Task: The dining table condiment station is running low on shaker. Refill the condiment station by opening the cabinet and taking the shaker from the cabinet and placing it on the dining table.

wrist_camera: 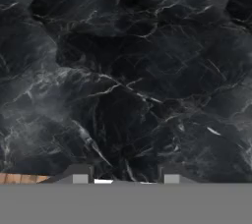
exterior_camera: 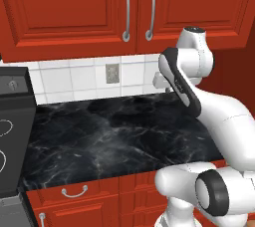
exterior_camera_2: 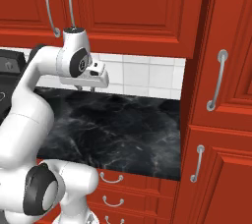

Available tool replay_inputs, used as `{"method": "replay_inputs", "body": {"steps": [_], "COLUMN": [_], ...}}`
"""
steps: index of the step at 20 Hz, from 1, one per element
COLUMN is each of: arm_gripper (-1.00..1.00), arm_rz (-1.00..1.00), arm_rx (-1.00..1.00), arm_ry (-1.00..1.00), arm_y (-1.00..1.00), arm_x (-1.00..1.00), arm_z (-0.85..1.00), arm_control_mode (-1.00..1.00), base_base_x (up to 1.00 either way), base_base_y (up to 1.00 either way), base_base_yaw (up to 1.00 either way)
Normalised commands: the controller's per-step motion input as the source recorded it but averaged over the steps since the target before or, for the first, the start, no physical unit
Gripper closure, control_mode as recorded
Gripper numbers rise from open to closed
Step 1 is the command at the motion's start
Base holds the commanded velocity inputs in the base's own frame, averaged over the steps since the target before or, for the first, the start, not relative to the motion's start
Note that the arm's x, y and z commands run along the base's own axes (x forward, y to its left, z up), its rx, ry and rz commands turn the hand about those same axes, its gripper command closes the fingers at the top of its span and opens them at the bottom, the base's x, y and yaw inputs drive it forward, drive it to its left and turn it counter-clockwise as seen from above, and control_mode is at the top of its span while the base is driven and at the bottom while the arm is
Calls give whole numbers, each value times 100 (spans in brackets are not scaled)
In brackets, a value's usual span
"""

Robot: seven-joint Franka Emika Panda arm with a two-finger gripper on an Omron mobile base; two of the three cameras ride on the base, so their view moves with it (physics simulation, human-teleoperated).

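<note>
Black marble worktop (exterior_camera: 114,136) bare beneath empty hand (exterior_camera_2: 84,88), fingers slightly parted, cabinet (exterior_camera: 99,7) doors closed above.

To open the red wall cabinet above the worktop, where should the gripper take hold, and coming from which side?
Probably the cabinet door's vertical silver bar handle, near its middle, approached head-on from the front with the gripper fingers to either side of the bar. It stands off the door, leaving room behind it.

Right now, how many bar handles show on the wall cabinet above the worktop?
2. Both hang upright, side by side, on the cabinet: the left handle and the right handle. Others may lie beyond the frame.
</note>
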Motion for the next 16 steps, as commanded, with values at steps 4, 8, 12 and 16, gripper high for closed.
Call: {"method": "replay_inputs", "body": {"steps": [4, 8, 12, 16], "arm_gripper": [-100, -100, -100, -100], "arm_rz": [0, 0, 0, 0], "arm_rx": [0, 0, 0, 0], "arm_ry": [-19, -50, -52, -53], "arm_y": [0, 0, 9, 25], "arm_x": [-24, -56, -44, -36], "arm_z": [0, 2, 26, 44], "arm_control_mode": [-100, -100, -100, -100], "base_base_x": [0, 0, 0, 0], "base_base_y": [0, 0, 0, 0], "base_base_yaw": [0, 0, 0, 0]}}
